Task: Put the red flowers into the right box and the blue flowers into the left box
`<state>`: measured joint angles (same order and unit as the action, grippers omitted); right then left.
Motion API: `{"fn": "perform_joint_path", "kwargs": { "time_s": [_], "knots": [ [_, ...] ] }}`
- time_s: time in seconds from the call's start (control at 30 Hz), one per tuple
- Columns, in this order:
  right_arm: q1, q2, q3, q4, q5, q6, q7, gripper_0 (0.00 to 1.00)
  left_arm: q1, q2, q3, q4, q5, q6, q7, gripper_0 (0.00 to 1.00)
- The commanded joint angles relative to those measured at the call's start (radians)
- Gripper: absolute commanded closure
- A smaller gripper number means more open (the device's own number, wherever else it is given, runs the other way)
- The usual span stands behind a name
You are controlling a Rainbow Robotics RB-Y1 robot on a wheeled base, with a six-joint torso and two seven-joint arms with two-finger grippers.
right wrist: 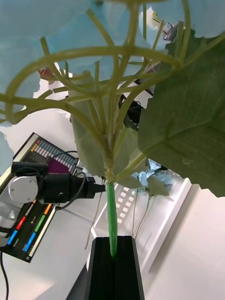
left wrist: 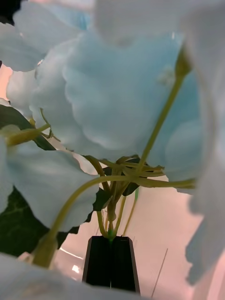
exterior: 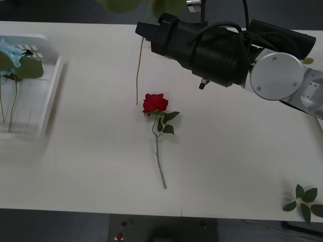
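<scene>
Right end effector (right wrist: 112,262): black fingers pressed together, pinching the green stem of a blue flower (right wrist: 70,42). From the right wrist view the stem runs straight up out of the fingers, branches into pale stalks, sky-blue petals and big green leaves above.

Left end effector (left wrist: 111,262): black fingers also closed, pinching the stem base of another blue flower (left wrist: 117,89). Pale blue petals and dark leaves crowd the left wrist view.

Front view: the right arm (exterior: 227,50) reaches across the upper tabletop (exterior: 91,166) from the right. A thin pale stem (exterior: 138,75) hangs down from the arm's tip, lower end near the tabletop, leaves at the picture's top edge. It belongs to the flower held by the right arm.

Red rose (exterior: 155,103) lies flat near tabletop centre, bloom toward the far side, stem running back toward the robot, small leaves just under the bloom. Close to the hanging stem's end, not touching.

Left box (exterior: 48,96), white with slotted walls, sits at the tabletop's left edge. A blue flower (exterior: 10,50) lies inside it, stems along the floor.

Loose green leaf sprig (exterior: 304,199) at the near right corner, well apart from the rose.
</scene>
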<state>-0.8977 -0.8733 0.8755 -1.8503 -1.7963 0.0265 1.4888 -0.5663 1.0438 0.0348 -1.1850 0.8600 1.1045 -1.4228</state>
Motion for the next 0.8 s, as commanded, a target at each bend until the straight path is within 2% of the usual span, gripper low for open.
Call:
{"fn": "perform_joint_path", "kwargs": {
  "time_s": [0.03,0.33,0.47,0.8],
  "knots": [
    [-0.023,-0.007,-0.010,-0.010,0.009,-0.007,0.064,1.00,-0.044,-0.005,-0.001,0.038,-0.022,-0.034,0.027,1.00],
    [-0.023,-0.007,-0.010,-0.010,0.009,-0.007,0.064,1.00,-0.138,-0.123,-0.001,0.182,-0.154,-0.143,0.024,1.00],
    [-0.023,-0.007,-0.010,-0.010,0.009,-0.007,0.064,1.00,-0.170,-0.168,-0.003,0.245,-0.216,-0.147,0.022,1.00],
    [-0.023,-0.007,-0.010,-0.010,0.009,-0.007,0.064,1.00,-0.201,-0.205,-0.003,0.258,-0.274,-0.146,0.041,1.00]
  ]
}}
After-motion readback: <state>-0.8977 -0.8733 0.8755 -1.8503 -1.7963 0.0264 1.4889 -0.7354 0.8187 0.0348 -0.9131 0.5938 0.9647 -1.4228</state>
